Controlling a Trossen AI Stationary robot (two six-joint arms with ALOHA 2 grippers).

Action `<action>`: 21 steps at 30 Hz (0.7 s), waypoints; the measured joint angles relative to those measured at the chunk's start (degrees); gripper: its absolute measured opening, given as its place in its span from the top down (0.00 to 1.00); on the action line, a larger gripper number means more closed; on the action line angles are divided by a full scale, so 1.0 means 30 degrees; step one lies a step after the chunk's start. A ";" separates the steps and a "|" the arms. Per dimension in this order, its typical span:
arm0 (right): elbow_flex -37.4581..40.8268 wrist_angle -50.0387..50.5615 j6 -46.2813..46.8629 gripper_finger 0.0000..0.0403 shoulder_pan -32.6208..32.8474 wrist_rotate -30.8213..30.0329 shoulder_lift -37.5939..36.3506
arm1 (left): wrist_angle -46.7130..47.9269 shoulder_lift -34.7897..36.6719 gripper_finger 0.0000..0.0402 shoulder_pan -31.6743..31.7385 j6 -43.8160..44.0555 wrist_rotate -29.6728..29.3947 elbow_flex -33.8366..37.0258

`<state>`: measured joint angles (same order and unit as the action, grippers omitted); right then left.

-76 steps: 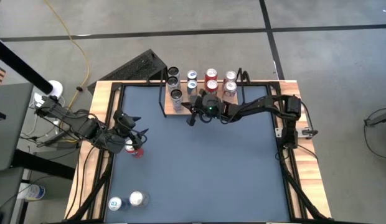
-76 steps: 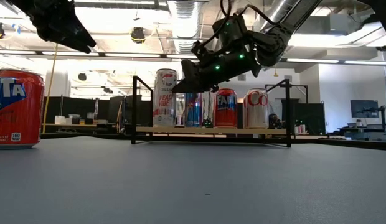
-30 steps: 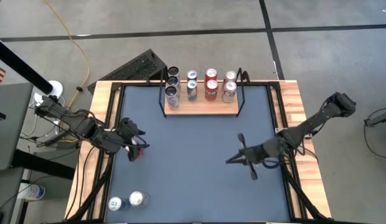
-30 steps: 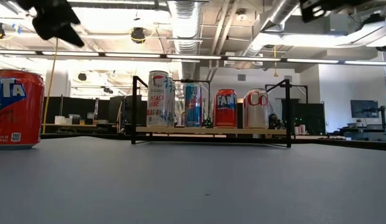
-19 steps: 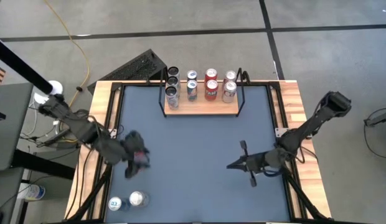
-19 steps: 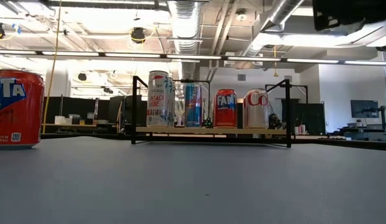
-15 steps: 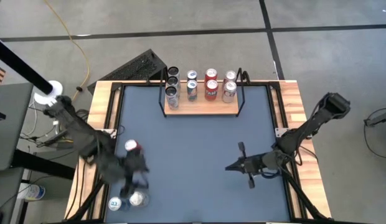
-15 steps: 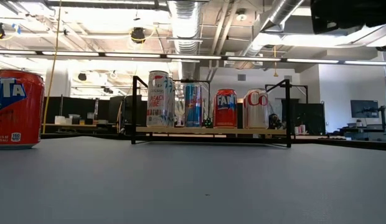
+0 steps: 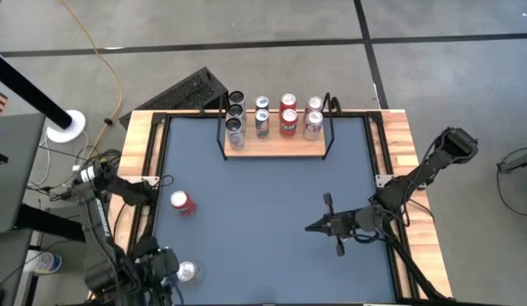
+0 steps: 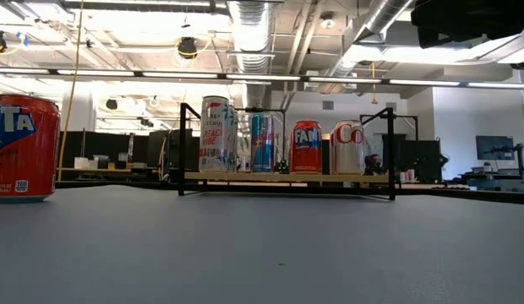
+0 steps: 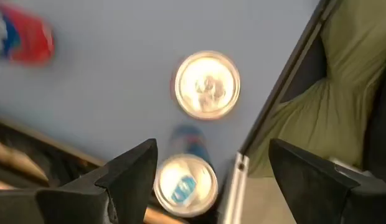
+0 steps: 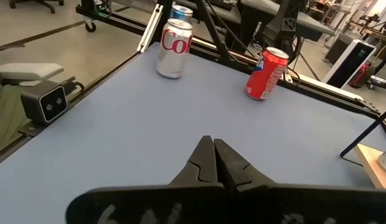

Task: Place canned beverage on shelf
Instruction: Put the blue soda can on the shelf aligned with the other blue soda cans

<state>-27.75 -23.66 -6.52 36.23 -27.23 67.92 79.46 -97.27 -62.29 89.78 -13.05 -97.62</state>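
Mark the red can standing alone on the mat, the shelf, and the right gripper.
red can (image 9: 182, 202): high view, its top and side.
shelf (image 9: 276, 148): high view, bare front strip of board.
right gripper (image 9: 309, 228): high view, its shut fingertips.

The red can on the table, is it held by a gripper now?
No, the red can stands alone on the table, with neither gripper touching it.

— What lettering are you making out?
— On the red can (image 10: 22, 149) at my left I'm reading "NTA" and a small "160". On the shelf (image 10: 287, 176), a red can (image 10: 306, 147) is showing "FAN", the silver one (image 10: 347, 147) "Co".
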 joint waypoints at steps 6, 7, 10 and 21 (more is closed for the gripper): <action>-0.0007 0.0448 -0.0511 1.00 0.0000 0.0042 0.0000 | 0.0768 -0.0161 0.27 -0.0699 0.4610 0.0702 -0.0007; -0.0007 0.0460 -0.0616 1.00 0.0000 0.0048 0.0000 | 0.0881 -0.0225 0.27 -0.0778 0.5162 0.0773 0.0081; -0.0015 0.0514 -0.1030 1.00 0.0000 0.0122 0.0000 | 0.1027 -0.0393 0.27 -0.0827 0.6261 0.1392 0.0508; -0.0015 0.1099 -0.1567 1.00 0.0000 0.0135 0.0000 | 0.0114 -0.0423 0.27 -0.0616 0.8566 0.3071 0.1333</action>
<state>-27.79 -20.37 -11.22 36.23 -26.83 67.92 79.81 -98.54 -64.14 115.48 -3.84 -93.62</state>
